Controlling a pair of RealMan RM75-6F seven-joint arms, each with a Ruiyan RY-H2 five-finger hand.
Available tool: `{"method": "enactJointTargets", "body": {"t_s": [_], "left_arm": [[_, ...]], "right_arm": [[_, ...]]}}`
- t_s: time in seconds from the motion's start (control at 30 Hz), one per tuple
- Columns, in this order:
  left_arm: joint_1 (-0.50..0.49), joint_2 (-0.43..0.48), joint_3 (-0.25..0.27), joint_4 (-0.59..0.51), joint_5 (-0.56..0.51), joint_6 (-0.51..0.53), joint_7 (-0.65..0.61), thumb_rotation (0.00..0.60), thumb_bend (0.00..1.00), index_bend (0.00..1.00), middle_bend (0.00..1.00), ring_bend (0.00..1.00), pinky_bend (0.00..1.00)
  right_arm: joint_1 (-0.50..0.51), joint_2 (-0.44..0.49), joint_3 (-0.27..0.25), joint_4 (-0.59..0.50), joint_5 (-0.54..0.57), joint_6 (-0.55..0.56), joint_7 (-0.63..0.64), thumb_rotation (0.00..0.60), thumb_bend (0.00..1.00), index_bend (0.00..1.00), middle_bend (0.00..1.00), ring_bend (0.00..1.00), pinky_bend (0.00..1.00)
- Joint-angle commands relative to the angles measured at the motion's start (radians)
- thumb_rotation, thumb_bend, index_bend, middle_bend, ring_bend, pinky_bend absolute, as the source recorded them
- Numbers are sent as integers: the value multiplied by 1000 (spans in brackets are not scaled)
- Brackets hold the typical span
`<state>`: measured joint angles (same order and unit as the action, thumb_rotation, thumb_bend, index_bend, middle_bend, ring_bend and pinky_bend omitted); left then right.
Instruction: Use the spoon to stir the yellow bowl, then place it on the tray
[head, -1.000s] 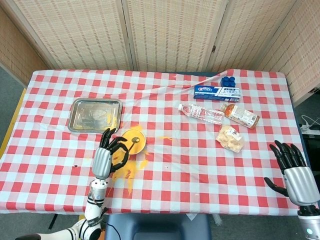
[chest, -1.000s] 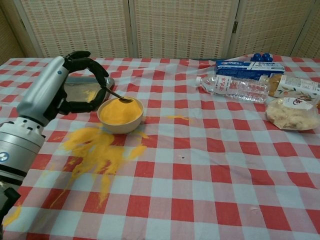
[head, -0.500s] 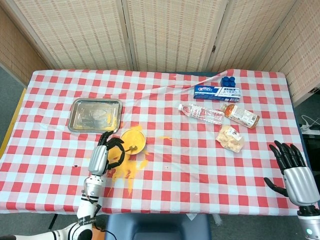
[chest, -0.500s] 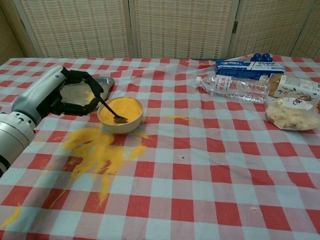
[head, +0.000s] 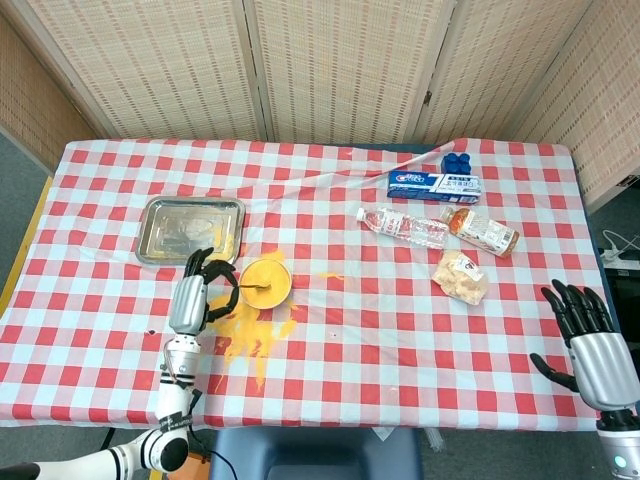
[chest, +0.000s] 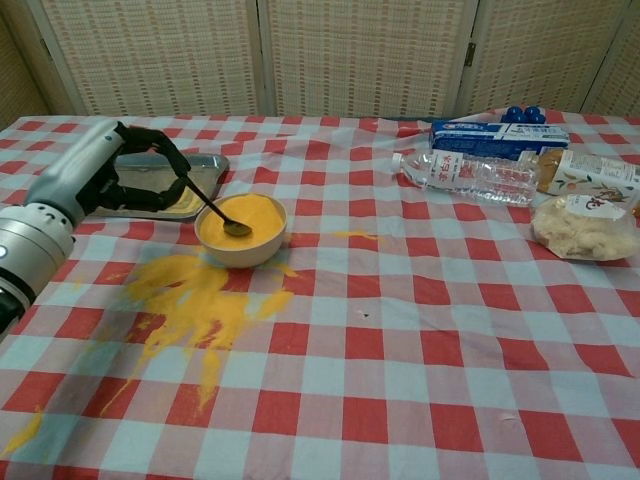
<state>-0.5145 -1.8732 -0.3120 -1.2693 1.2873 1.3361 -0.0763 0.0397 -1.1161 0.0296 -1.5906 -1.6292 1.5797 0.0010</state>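
The yellow bowl (chest: 241, 228) (head: 267, 282) holds yellow powder and sits near the table's left front. A dark metal spoon (chest: 215, 207) (head: 252, 288) slants into it, its tip in the powder. My left hand (chest: 110, 172) (head: 196, 293) grips the spoon's handle just left of the bowl. Behind the hand lies the steel tray (chest: 205, 168) (head: 190, 228), dusted with a little powder. My right hand (head: 587, 339) hangs open at the table's right front corner, holding nothing; the chest view does not show it.
Spilled yellow powder (chest: 195, 300) covers the cloth in front of the bowl. At the right stand a water bottle (chest: 465, 173), a toothpaste box (chest: 497, 137), a drink bottle (chest: 592, 174) and a snack bag (chest: 586, 226).
My left hand has drifted left and back toward the tray with the spoon. The spoon's tip came down into the powder in the bowl.
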Motion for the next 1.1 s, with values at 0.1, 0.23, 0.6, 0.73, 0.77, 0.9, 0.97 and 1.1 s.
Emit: {"method": "enactJointTargets", "body": {"t_s": [0.1, 0.23, 0.6, 0.73, 0.77, 0.9, 0.97, 1.1], "left_arm": [[-12, -15, -13, 36, 16, 15, -40, 600, 701, 869, 382, 89, 38], [-14, -14, -11, 31, 38, 39, -45, 600, 702, 869, 383, 92, 38], [13, 17, 28, -65, 35, 28, -37, 600, 703, 870, 384, 93, 38], [22, 33, 41, -114, 29, 15, -24, 600, 704, 869, 384, 94, 38], [24, 39, 44, -129, 27, 12, -19, 600, 704, 869, 384, 94, 38], [28, 52, 49, -154, 16, 2, 10, 600, 703, 870, 383, 93, 38], [28, 56, 45, -157, 2, -7, 22, 600, 703, 869, 382, 93, 38], [22, 53, 28, -136, -25, -23, 35, 600, 709, 870, 381, 93, 38]], "right_arm": [[1, -1, 1, 0, 3, -3, -3, 600, 108, 0, 0, 0, 0], [2, -1, 1, -1, 3, -4, -5, 600, 109, 0, 0, 0, 0], [-2, 1, -1, -4, -5, 5, -3, 600, 108, 0, 0, 0, 0], [-4, 2, -2, -4, -9, 10, -1, 600, 108, 0, 0, 0, 0], [-4, 2, -2, -4, -9, 10, 0, 600, 108, 0, 0, 0, 0], [-5, 3, -4, -4, -13, 13, 2, 600, 109, 0, 0, 0, 0], [-6, 3, -4, -3, -15, 15, 3, 600, 109, 0, 0, 0, 0], [-6, 3, -4, -3, -16, 15, 3, 600, 108, 0, 0, 0, 0]]}}
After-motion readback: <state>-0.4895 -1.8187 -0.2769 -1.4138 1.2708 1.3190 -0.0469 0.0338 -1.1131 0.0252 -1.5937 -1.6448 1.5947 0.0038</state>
